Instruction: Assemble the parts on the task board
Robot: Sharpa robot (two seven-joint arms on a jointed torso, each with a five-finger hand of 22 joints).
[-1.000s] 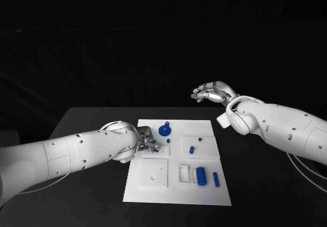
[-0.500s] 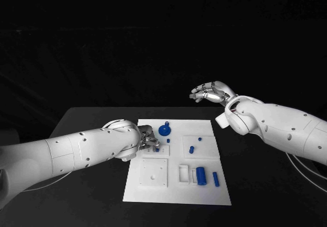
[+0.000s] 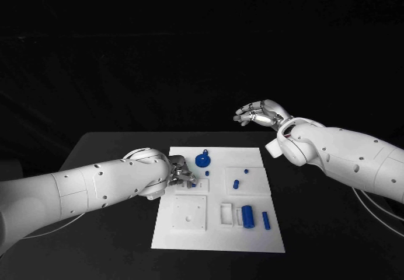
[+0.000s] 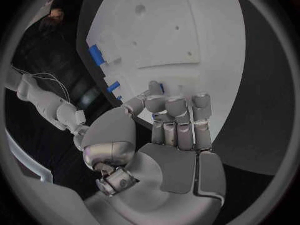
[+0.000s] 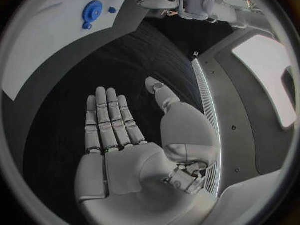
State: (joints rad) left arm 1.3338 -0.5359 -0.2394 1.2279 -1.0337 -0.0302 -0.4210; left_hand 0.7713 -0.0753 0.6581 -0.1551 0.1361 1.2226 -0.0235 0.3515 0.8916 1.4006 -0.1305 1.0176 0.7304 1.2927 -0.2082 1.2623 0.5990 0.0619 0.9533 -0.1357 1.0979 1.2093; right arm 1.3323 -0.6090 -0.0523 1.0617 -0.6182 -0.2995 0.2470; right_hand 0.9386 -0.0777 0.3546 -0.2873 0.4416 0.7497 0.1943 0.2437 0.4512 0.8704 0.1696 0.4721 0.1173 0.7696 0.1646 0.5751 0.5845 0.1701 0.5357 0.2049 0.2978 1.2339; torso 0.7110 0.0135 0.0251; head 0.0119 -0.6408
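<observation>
left hand (image 3: 181, 175) sits low over the near-left middle of the white task board (image 3: 253, 236), its fingers (image 4: 177, 116) bent down together onto the board around a small blue peg (image 4: 162, 88); whether the peg is truly pinched or only touched i cannot tell. nearest the robot on the board lie a raised white square plate (image 3: 190, 212), a white slot block (image 3: 227, 213), a fat blue cylinder (image 3: 247, 214) and a slimmer blue pin (image 3: 266, 220), all loose and side by side. just beyond the left hand stands a short blue stud (image 3: 207, 173), then a blue piece (image 3: 236, 184) and a smaller blue dot (image 3: 246, 171) on the square pad to the right, and farthest, near the board's far edge, the round blue knob (image 3: 203, 158). right hand (image 3: 262, 113) hangs well beyond the board, above the black table (image 3: 101, 151), palm flat, fingers straight and apart, holding nothing. the step looks like seating the peg: it probably wants a straight downward press, wrist steady, so the peg goes in square rather than tilting and jamming.
</observation>
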